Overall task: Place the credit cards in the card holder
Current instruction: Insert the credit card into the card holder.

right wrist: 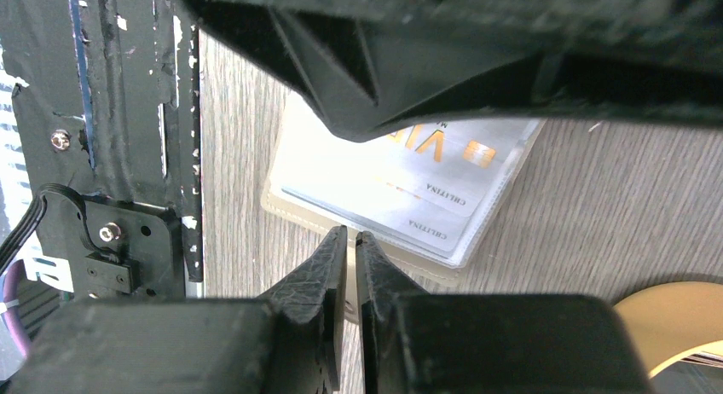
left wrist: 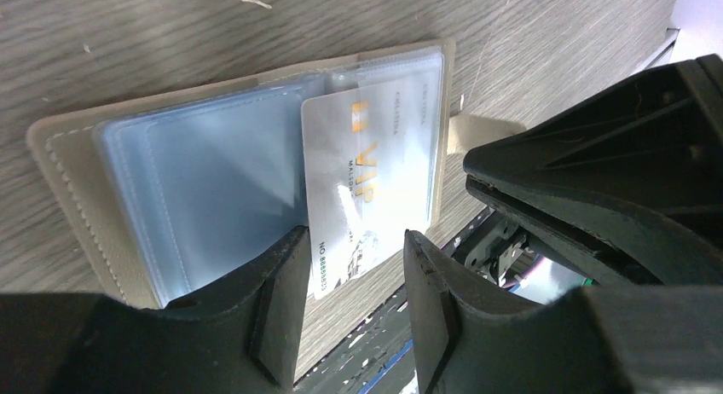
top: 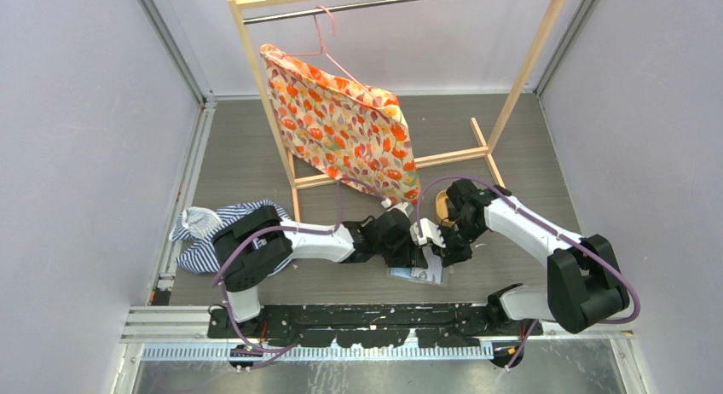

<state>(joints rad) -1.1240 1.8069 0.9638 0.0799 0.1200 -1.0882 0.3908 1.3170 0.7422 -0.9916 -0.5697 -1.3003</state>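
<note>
As card holder (left wrist: 64, 168) lies open, credit card (left wrist: 375, 168) beneath parted left gripper (left wrist: 355, 240)

A grey wood-grain worktop (top: 247, 155) filled the enclosure, shut in by plain pale lilac walls on the left (top: 77, 138), right (top: 648, 112) and far side (top: 409, 53). A light wooden clothes rack (top: 530, 61) stood toward the far side, and a pink hanger (top: 328, 44) on it carried an orange floral cloth (top: 349, 130). A striped cloth (top: 200, 232) lay crumpled at the near left. Lighting was even and soft.
</note>
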